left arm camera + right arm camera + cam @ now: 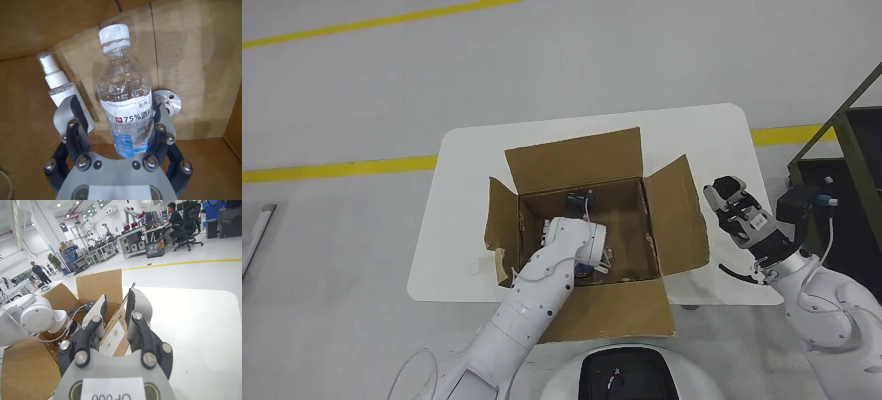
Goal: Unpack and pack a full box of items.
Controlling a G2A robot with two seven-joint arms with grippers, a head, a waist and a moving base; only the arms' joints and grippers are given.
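A: Left claw [118, 104] is down in the box [189, 66], spread wide astride the clear bottle [122, 85], one pad off it.
B: Spray bottle [56, 79] is just beside that. And the right claw [117, 295]?
A: Spread, empty, above the counter [189, 323] beside the box's flap.

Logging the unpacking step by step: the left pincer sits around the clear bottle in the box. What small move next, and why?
Probably close the left pincer on the clear bottle: its fingers straddle the labelled body with a gap beside one, so the bottle looks ungripped and cannot be lifted.
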